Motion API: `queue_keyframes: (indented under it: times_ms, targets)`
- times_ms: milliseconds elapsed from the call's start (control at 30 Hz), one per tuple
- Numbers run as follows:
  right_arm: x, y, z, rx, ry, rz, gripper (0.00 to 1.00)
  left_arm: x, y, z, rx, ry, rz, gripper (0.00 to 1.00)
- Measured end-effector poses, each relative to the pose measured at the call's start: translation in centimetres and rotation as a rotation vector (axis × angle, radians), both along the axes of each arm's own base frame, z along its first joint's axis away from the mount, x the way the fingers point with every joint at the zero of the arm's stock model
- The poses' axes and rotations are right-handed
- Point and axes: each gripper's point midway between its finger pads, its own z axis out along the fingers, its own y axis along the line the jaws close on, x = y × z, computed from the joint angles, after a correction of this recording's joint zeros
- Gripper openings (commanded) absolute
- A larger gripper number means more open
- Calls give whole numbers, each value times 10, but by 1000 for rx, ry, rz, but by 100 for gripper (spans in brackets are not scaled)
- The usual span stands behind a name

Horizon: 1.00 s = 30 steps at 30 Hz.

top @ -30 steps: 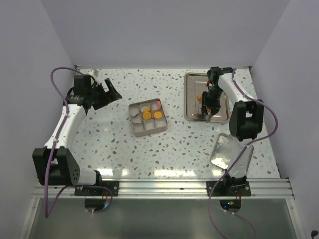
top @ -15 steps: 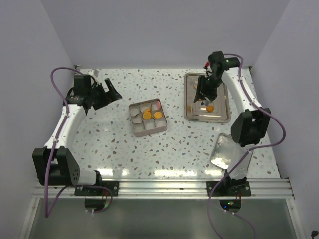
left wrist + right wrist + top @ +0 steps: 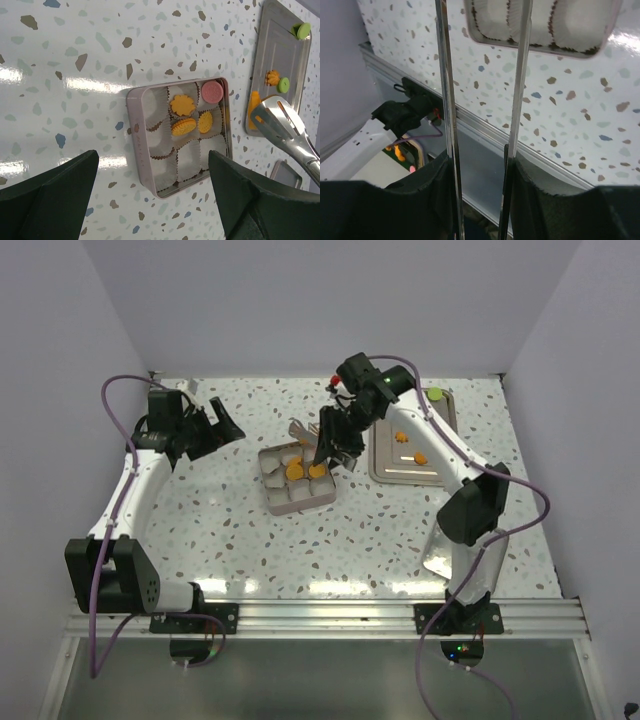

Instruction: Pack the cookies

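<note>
A pink tin point(image 3: 272, 492) point(image 3: 134, 145) lined with white paper cups holds three orange cookies point(image 3: 183, 105) and a pink cookie point(image 3: 212, 91). Two orange cookies point(image 3: 421, 456) and green cookies point(image 3: 283, 84) lie on the metal tray point(image 3: 385, 468) to the right. My right gripper point(image 3: 335, 445) point(image 3: 480, 175) is shut on metal tongs point(image 3: 298, 430) point(image 3: 280, 117), whose tips hang above the tin's far edge. I cannot tell whether the tips hold a cookie. My left gripper point(image 3: 218, 430) point(image 3: 150, 210) is open and empty, left of the tin.
The tin's lid point(image 3: 437, 558) lies at the near right, partly behind the right arm. The metal rail point(image 3: 320, 615) runs along the table's near edge. Walls close in the left, back and right sides.
My right arm has swung left with the tongs, from above the tray to above the tin. The left arm has not moved.
</note>
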Motion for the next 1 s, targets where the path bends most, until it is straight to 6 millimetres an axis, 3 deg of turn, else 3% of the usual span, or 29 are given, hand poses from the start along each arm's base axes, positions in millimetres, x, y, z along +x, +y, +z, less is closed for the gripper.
queue_keyframes:
  times_ms: [167, 367, 500, 867, 1000]
  targets:
    - [14, 28, 4, 52, -21, 10, 26, -1, -1, 4, -4, -10, -5, 96]
    - [28, 40, -21, 35, 14, 2, 26, -3, -1, 8, -3, -21, -5, 96]
    - [26, 46, -35, 17, 39, 12, 26, -5, -1, 7, -4, -20, -5, 96]
    - [3, 75, -41, 21, 42, 84, 26, -8, -1, 1, -4, -5, -5, 96]
    - [-1, 86, -55, 19, 64, 102, 26, -9, -1, 0, -4, -4, -5, 96]
